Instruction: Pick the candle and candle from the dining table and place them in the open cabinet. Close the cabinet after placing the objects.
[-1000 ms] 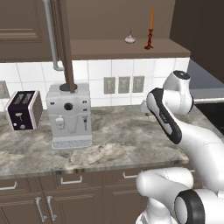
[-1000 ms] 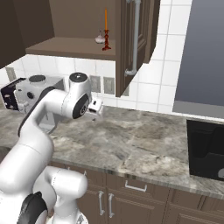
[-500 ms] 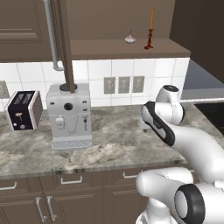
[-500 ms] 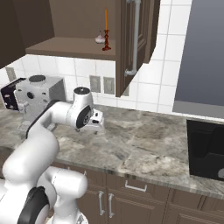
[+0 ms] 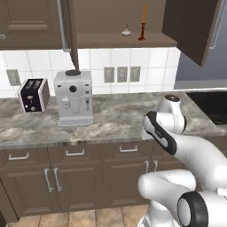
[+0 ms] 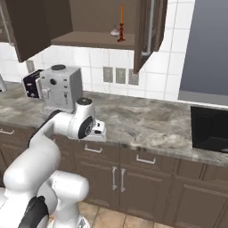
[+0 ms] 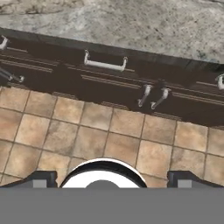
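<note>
The thin orange taper candle [image 5: 143, 14] and the short cream candle [image 5: 127, 31] are standing inside the open dark brown wooden cabinet [image 5: 191, 26]. Its light door is probably swinging freely; the silver bar handle [image 6: 150, 26] offers the best hold. The gripper's [image 7: 111, 178] fingers are spread apart, empty.

White square tiles [image 5: 115, 60] with grey wall sockets [image 5: 122, 74] line the wall behind a marbled stone counter [image 5: 113, 117]. Dark brown drawers [image 7: 105, 65] and doors run beneath it, above a tan tiled floor [image 7: 87, 135]. A black cooktop [image 6: 209, 129] sits at the counter's right end.
</note>
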